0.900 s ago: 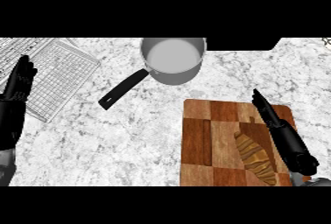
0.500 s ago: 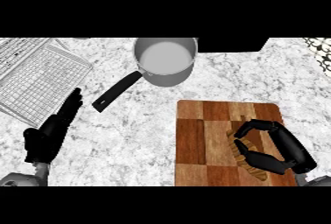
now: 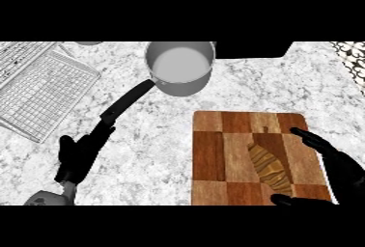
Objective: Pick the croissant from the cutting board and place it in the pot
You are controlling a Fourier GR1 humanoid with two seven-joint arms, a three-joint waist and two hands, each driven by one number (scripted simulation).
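The croissant (image 3: 269, 165) lies lengthwise on the right half of the wooden cutting board (image 3: 214, 159). My right hand (image 3: 335, 164) comes in from the lower right; its fingers (image 3: 314, 141) reach over the board's right edge beside the croissant's far end. The thumb (image 3: 282, 199) shows at the croissant's near tip. The hand is open and spans the croissant without closing on it. The grey pot (image 3: 179, 65) stands at the back centre, its black handle (image 3: 125, 103) pointing to the lower left. My left hand (image 3: 80, 155) is open, fingers straight, just at the handle's end.
A wire cooling rack (image 3: 43, 91) covers the back left of the marble counter. A dark block (image 3: 253, 49) sits behind the pot at the back right. A patterned object (image 3: 353, 52) shows at the far right corner.
The right hand's fingers have uncurled from over the croissant, which now shows fully. The left hand has shifted right, toward the end of the pot's handle.
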